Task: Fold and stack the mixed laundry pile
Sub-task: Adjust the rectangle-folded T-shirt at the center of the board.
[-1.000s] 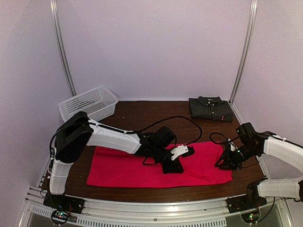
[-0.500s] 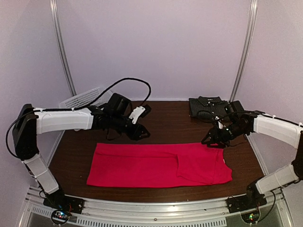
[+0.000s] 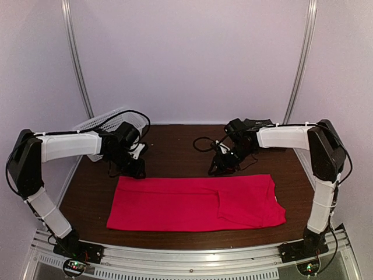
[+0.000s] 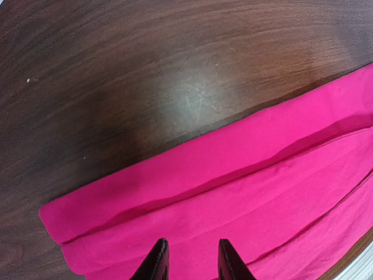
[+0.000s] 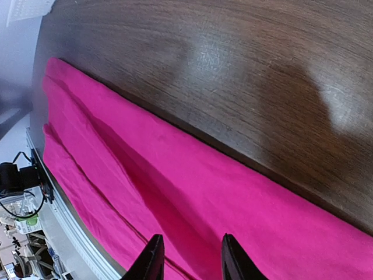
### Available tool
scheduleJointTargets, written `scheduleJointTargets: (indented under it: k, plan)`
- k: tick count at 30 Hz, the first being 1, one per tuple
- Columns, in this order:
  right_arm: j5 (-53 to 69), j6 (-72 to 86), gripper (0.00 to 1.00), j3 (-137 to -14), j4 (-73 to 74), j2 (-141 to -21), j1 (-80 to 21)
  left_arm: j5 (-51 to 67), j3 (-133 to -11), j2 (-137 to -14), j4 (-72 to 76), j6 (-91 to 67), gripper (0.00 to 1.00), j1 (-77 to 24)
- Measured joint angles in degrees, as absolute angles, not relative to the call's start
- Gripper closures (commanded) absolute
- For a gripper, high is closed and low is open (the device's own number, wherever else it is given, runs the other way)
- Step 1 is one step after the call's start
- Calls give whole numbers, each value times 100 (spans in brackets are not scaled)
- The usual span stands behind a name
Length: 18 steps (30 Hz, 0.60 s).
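Observation:
The red-pink T-shirt (image 3: 186, 203) lies flat at the front of the table as a long folded strip, with a flap folded over its right part. My left gripper (image 3: 135, 172) hovers open just above its far left corner (image 4: 105, 216), with nothing between the fingers (image 4: 156, 259). At the middle of the shirt's far edge (image 5: 245, 192), my right gripper (image 3: 217, 170) is also open and empty. The dark pinstriped shirt (image 3: 263, 122) lies folded at the back right, mostly hidden behind my right forearm.
A white lattice basket (image 3: 99, 123) stands at the back left, partly behind my left arm. Bare brown tabletop (image 3: 175, 146) lies between the T-shirt and the back wall. Black cables loop beside both wrists.
Both grippers let go of the T-shirt after the fold, rose, and swung back. The left has dropped to the far left corner; the right has moved left to the middle of the far edge.

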State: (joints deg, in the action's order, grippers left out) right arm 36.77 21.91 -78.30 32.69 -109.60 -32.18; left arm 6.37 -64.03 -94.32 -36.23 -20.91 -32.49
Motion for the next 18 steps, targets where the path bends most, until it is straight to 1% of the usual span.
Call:
scheduleJointTargets:
  k: [4, 9, 14, 18]
  plan:
    - [3559, 2071, 65, -8237, 3424, -11443, -3420, 489, -6455, -9472, -3999, -2206, 70, -3070]
    - [3389, 1922, 70, -8628, 3642, -11793, -3566, 336, -6615, -9706, -4348, -2244, 70, -2880]
    - [3269, 1743, 75, -8766, 3824, -11937, -3691, 272, -6692, -9894, -4536, -2237, 70, -2832]
    - [3227, 1590, 76, -8858, 3957, -12134, -3863, 248, -6700, -9933, -4678, -2222, 69, -2818]
